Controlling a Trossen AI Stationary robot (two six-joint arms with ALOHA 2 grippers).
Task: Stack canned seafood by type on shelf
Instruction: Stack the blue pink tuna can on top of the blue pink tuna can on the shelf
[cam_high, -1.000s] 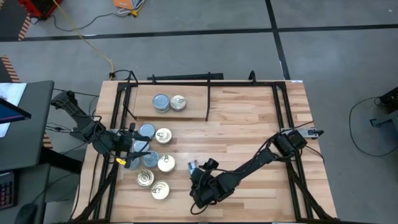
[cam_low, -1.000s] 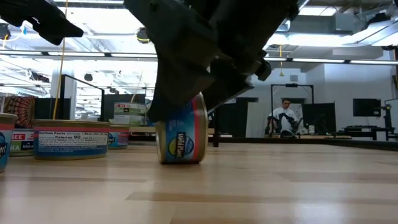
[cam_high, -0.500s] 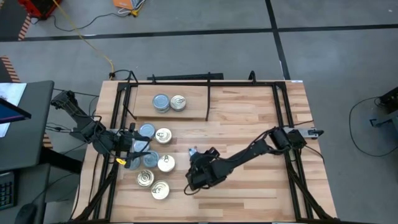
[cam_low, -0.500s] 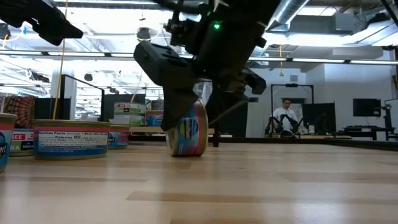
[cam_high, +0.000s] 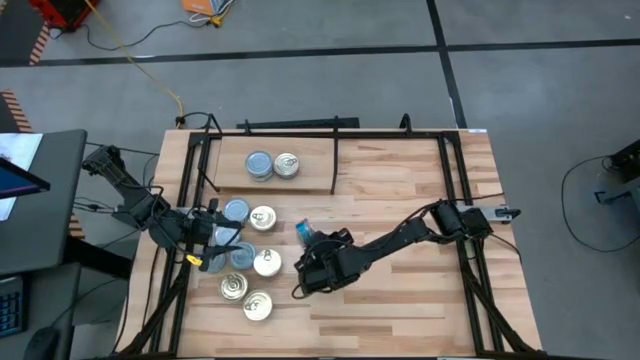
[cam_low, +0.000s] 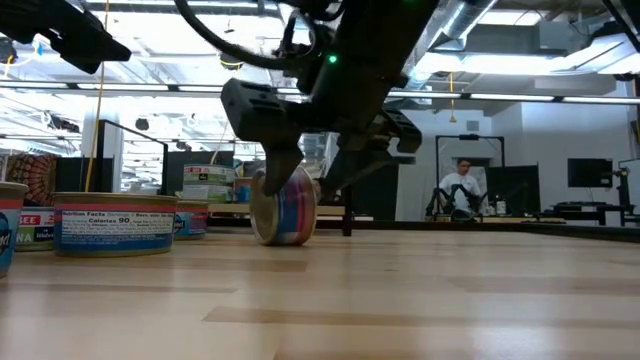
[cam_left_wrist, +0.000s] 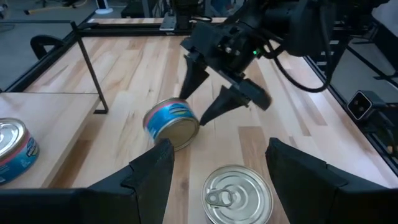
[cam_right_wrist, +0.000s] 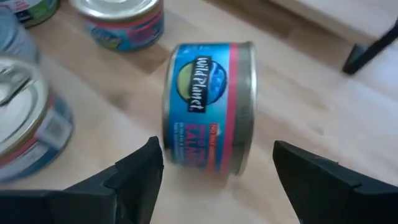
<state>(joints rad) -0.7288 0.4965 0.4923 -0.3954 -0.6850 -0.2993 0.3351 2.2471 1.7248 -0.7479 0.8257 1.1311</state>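
Canned seafood lies mostly in a cluster on the tabletop (cam_high: 400, 300) near its left side, with two tins, one grey-topped (cam_high: 259, 165) and one gold-topped (cam_high: 286, 165), already side by side on the shelf (cam_high: 310, 180) at the far edge. One blue-and-pink tin (cam_high: 304, 233) lies on its side just ahead of the right hand (cam_high: 312, 262), whose fingers stand open on either flank of it without visibly clamping it. Beside the cluster, the left hand (cam_high: 218, 240) waits, fingers spread, holding nothing.

tins (cam_high: 248, 262) crowd left, tabletop (cam_high: 400, 200) right open
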